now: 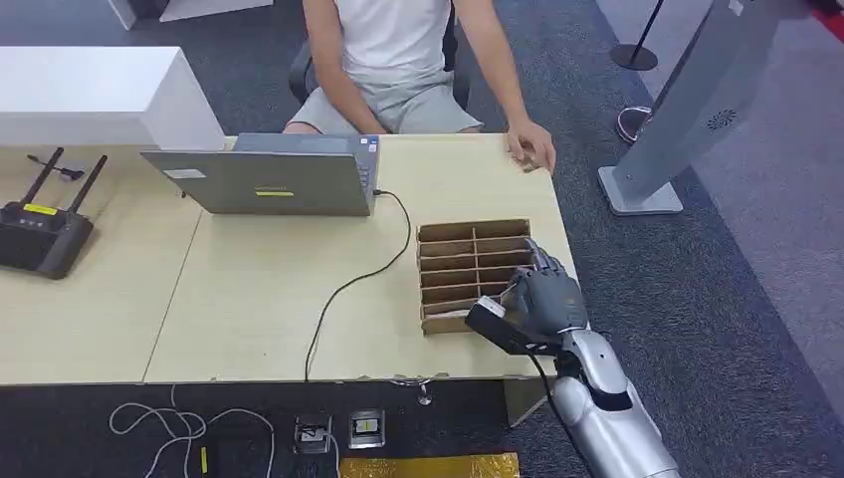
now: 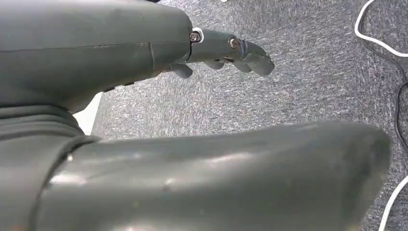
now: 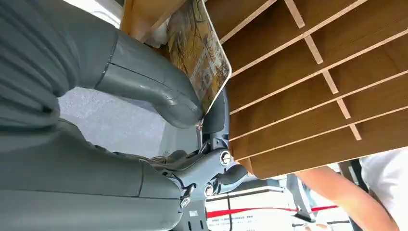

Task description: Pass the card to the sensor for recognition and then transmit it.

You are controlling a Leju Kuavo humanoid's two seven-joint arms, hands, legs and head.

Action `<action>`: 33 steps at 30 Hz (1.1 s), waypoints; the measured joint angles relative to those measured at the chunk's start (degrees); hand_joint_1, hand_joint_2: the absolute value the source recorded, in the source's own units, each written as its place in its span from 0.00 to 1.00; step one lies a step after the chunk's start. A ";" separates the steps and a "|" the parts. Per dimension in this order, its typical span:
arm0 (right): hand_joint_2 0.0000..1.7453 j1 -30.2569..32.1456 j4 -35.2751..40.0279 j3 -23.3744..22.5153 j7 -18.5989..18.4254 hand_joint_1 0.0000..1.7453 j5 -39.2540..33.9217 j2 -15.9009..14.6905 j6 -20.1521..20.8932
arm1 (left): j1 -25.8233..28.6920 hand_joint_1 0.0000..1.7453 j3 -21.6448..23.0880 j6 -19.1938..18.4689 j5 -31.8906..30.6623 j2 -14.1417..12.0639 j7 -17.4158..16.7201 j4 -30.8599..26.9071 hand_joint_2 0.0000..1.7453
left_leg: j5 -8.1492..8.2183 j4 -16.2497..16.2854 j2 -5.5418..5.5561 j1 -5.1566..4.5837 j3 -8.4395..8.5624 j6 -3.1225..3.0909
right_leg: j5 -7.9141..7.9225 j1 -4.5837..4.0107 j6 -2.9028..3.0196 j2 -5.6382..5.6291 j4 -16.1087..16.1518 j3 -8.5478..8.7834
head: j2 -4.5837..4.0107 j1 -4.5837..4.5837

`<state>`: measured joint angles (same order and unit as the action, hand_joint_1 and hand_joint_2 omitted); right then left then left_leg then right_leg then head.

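Your right hand sits at the cardboard rack's near corner, thumb and fingers pinched on the card, whose long axis runs along the slot. The left hand hangs over carpet, fingers loosely curled, holding nothing. No sensor identifiable.

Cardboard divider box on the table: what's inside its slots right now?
The brown cardboard divider box shows mostly bare slots in the head view, with something white in the nearest row. At its near corner the right hand pinches a printed card. The hand covers the slots under it, so their contents can't be seen.
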<state>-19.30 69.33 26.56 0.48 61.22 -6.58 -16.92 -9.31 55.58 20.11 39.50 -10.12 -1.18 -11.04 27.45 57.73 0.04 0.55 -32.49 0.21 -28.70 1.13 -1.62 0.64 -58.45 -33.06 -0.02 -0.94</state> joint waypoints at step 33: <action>1.00 -13.47 -0.63 -5.81 4.42 1.00 -0.68 1.36 -4.00 | -0.01 0.00 0.13 0.92 -1.57 0.42 0.13 0.00 0.00 | -0.02 0.01 0.00 0.00 0.00 0.00 | 0.02 0.00 -0.01 -0.02 -0.03 0.00 | 0.00 0.02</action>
<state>-32.77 68.70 20.74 4.90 60.54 -5.22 -20.92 -9.32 55.71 21.03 37.92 -9.70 -1.05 -11.04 27.43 57.74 0.04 0.56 -32.49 0.21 -28.68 1.12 -1.62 0.62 -58.48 -33.06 -0.02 -0.92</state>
